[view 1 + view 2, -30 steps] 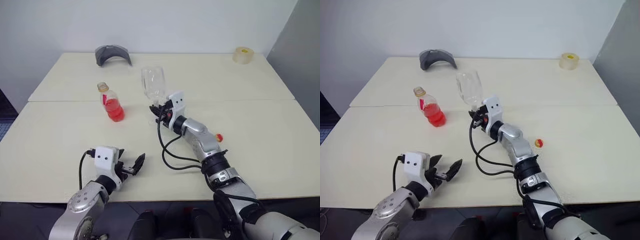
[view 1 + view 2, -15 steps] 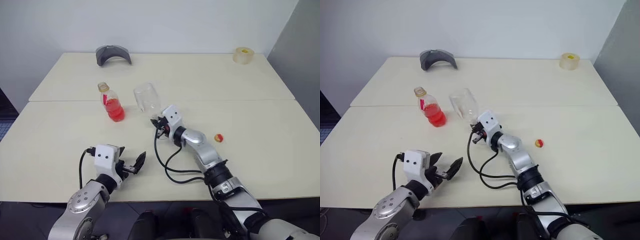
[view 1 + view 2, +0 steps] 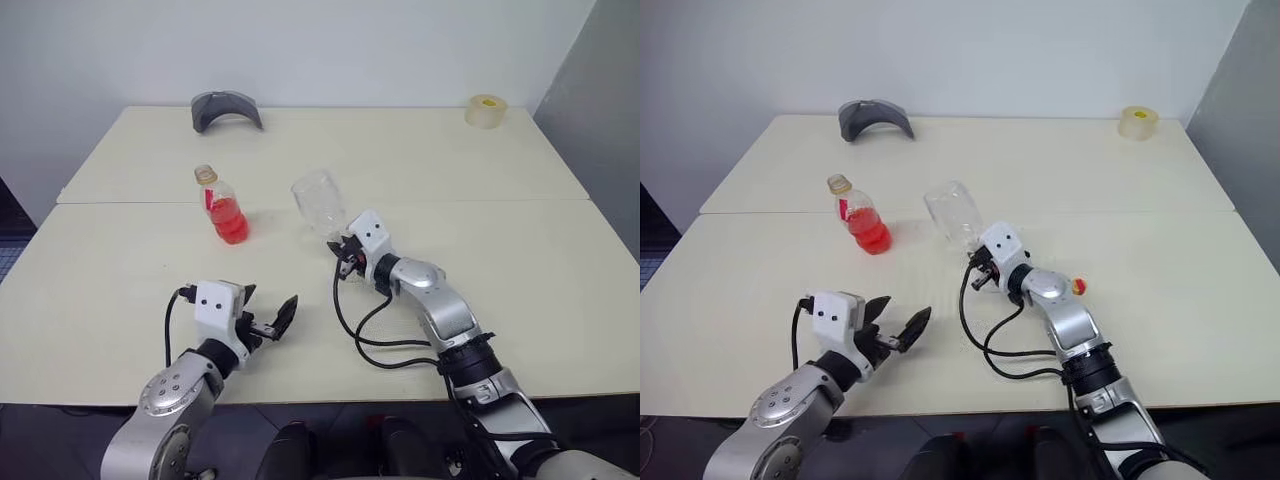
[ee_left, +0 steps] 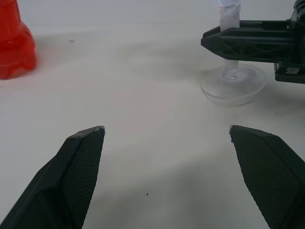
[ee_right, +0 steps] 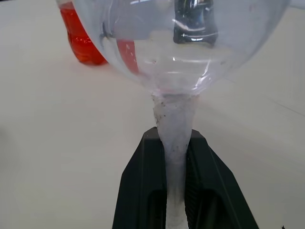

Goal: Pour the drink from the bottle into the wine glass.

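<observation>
While right gripper (image 3: 343, 252) clamps wine glass (image 3: 320, 201) stem, glass shifted right, tilted | left gripper (image 3: 268, 327) wide, idle | bottle (image 3: 224, 205) uncapped, unpoured

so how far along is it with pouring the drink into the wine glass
Done: the bottle stands uncapped, and a small yellow and red cap lies on the table. In hand: the right pincer is shut on the stem of the wine glass, which is empty. Left: the left pincer is open and away from the bottle; the red drink is all in it, nothing poured.
</observation>
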Motion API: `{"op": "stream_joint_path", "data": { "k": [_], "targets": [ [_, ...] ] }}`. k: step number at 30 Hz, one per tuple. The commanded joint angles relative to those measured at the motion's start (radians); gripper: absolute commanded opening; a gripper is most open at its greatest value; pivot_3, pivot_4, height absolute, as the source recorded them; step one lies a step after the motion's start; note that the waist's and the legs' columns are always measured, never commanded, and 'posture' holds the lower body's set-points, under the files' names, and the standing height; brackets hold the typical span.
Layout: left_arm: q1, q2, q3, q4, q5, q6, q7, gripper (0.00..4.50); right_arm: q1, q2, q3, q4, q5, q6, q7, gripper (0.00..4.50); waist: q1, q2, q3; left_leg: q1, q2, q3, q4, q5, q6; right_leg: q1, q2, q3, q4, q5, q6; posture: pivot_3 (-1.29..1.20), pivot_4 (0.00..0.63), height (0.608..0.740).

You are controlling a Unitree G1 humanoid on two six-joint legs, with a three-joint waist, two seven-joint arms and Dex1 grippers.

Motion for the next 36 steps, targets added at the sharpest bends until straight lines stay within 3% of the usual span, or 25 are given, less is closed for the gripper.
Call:
{"op": "stream_joint_path", "data": {
  "k": [1,9,15,19,24,36],
  "targets": [
    [-0.013,-0.002,0.002,-0.004,-0.009,-0.014,-0.001,4.50,-0.100,0.070,-0.057,0.066,0.035,-0.087,-0.060,0.15,-0.001,0.000,0.000,0.000,0.000,0.000,0.000,0.000,0.000,0.000,0.000,0.000,0.000,0.000,0.000,0.00,0.150,0.740],
    [-0.050,0.003,0.008,0.001,-0.016,0.002,0.003,4.50,-0.308,0.192,-0.141,0.601,0.008,-0.473,-0.207,0.15,-0.002,0.000,0.000,0.000,0.000,0.001,-0.001,0.000,-0.001,-0.001,0.001,0.000,0.000,0.000,0.000,0.00,0.150,0.740],
    [-0.058,0.025,0.027,-0.012,-0.030,0.024,0.003,4.50,-0.315,0.208,-0.113,0.859,-0.048,-0.547,-0.287,0.15,-0.003,0.001,-0.001,0.002,0.000,0.001,-0.001,0.001,-0.001,0.001,0.000,0.001,0.000,0.000,0.000,0.00,0.150,0.740],
    [-0.064,0.029,0.028,-0.019,-0.037,0.038,0.007,4.50,-0.272,0.215,-0.081,0.873,-0.075,-0.494,-0.297,0.15,-0.002,0.002,-0.005,0.006,0.000,0.001,-0.001,0.000,0.000,0.005,0.000,0.001,0.000,0.000,-0.001,0.00,0.150,0.740],
    [-0.073,0.031,0.035,-0.019,-0.041,0.048,0.010,4.50,-0.218,0.196,-0.063,0.783,-0.076,-0.414,-0.281,0.15,-0.002,0.002,-0.006,0.032,0.000,0.000,-0.015,0.000,0.001,0.030,0.000,0.000,-0.012,-0.002,-0.002,0.00,0.150,0.740],
    [-0.082,0.025,0.030,-0.016,-0.039,0.050,0.022,4.50,-0.192,0.131,-0.056,0.642,-0.086,-0.287,-0.232,0.15,-0.004,0.003,-0.007,0.032,0.001,-0.002,-0.016,0.000,0.000,0.031,0.001,-0.001,-0.014,-0.002,-0.002,0.00,0.150,0.740]
  ]
}}
